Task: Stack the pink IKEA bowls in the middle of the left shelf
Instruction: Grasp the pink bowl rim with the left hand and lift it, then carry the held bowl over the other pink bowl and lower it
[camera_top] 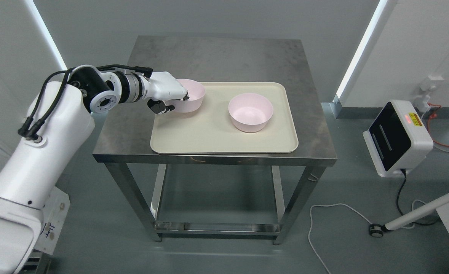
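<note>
Pink bowl (192,95) on the left was held at its near-left rim by the left hand (168,93), fingers over the edge and thumb beneath the outer wall. It sat at the back left corner of a cream tray (209,133). A second pink bowl (250,112) stood apart on the tray's right. The tray rested on a steel table (224,57).
</note>
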Robot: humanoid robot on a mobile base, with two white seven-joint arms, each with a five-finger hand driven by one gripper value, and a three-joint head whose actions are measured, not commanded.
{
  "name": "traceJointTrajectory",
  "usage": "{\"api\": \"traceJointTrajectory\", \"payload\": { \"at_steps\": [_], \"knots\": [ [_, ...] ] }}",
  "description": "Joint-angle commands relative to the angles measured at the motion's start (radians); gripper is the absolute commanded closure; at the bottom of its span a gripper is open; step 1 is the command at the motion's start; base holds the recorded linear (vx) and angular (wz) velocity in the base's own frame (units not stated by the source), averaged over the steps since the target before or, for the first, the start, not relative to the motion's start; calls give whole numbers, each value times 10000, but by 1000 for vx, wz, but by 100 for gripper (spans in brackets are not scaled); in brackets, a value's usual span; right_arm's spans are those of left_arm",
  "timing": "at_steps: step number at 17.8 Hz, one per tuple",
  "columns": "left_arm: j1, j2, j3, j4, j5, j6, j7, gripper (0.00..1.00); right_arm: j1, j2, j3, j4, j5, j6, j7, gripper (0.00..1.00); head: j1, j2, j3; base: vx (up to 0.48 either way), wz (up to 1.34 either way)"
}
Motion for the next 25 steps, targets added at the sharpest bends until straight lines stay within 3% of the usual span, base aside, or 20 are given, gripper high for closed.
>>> {"api": "traceJointTrajectory", "payload": {
  "at_steps": [1, 6, 8, 13, 21, 25],
  "knots": [
    [-38, -341, 1428, -727, 651, 117, 18, 100, 16, -175, -107, -337, 0, 6, 4, 0, 0, 0, 0, 0, 0],
    [-130, -509, 465, -2506, 1176, 132, 3, 100, 16, -175, -107, -337, 0, 6, 4, 0, 0, 0, 0, 0, 0],
    [-85, -1181, -332, -2891, 917, 254, 18, 100, 16, -175, -107, -337, 0, 6, 4, 0, 0, 0, 0, 0, 0],
    [7, -2273, -1225, -2939, -784, 484, 18, 100, 16, -175, -107, -337, 0, 6, 4, 0, 0, 0, 0, 0, 0],
    [896, -2917, -1763, -2908, -2289, 654, 18, 100, 16, -175, -107, -337, 0, 6, 4, 0, 0, 0, 0, 0, 0],
    [806, -3035, -1533, -2724, -2322, 730, 3, 100, 16, -175, -107, -337, 0, 6, 4, 0, 0, 0, 0, 0, 0]
  ]
}}
